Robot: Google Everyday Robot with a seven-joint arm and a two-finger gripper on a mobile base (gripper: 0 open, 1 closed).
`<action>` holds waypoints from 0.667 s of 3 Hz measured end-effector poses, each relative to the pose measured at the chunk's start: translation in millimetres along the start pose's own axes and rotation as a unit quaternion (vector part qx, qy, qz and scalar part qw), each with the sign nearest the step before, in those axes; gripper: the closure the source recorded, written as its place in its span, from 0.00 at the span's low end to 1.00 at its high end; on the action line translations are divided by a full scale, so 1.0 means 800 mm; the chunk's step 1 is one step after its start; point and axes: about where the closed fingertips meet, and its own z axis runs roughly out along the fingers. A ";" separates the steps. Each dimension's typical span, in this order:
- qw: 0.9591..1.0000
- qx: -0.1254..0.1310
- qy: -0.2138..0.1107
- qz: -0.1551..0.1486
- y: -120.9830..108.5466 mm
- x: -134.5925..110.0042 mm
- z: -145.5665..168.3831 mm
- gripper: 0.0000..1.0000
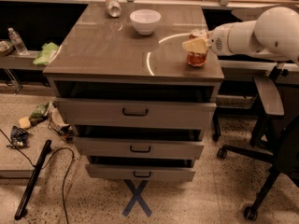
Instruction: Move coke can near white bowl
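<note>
The red coke can [198, 55] stands upright near the right front corner of the grey cabinet top [117, 50]. The white bowl [145, 20] sits at the back middle of the top, well to the can's left and behind it. My gripper [196, 45], yellowish at its tip, reaches in from the right on a white arm [252, 34]. It overlaps the upper part of the can. Whether it touches the can does not show.
A crushed silver can [112, 6] lies at the back left of the top. The cabinet's three drawers [135, 112] stand slightly pulled out. An office chair [268, 125] stands at the right. Cables and litter [37, 120] lie on the floor at the left.
</note>
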 end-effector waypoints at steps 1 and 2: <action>0.999 -0.026 -0.038 -0.002 0.018 -0.030 0.028 0.71; 0.992 -0.061 -0.108 -0.018 0.051 -0.112 0.074 1.00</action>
